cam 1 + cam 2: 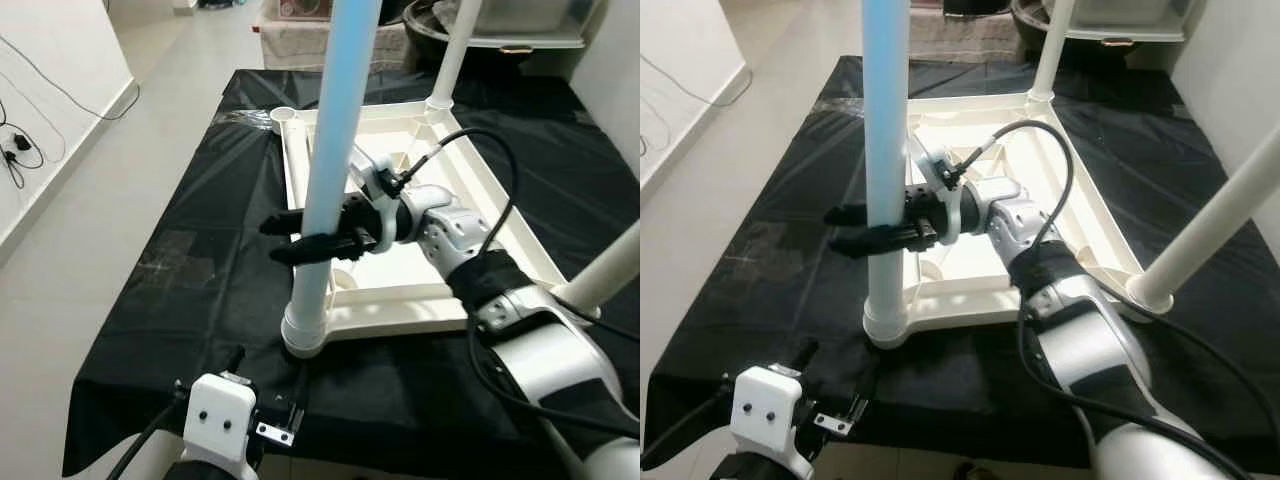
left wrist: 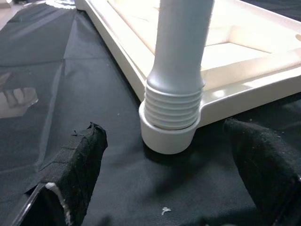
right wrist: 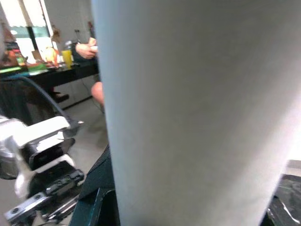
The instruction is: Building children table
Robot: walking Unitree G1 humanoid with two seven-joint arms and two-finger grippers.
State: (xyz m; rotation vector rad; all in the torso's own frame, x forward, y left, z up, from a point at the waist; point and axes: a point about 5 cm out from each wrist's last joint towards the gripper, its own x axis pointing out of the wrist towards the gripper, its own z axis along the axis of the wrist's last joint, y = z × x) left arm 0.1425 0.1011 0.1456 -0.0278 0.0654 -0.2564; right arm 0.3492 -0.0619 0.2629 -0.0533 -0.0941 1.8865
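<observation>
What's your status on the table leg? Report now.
Right gripper clamped on upright pale blue plastic table leg, leg seated in corner socket of upturned white plastic tabletop. Left gripper open, low beside the socket. Nothing blocking.

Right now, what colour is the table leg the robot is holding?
Light blue. The table leg in the right gripper shows best in the left eye view.

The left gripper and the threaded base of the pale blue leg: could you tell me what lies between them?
Only bare black cloth lies between the left gripper and the leg's threaded base, as the left wrist view shows.
</observation>
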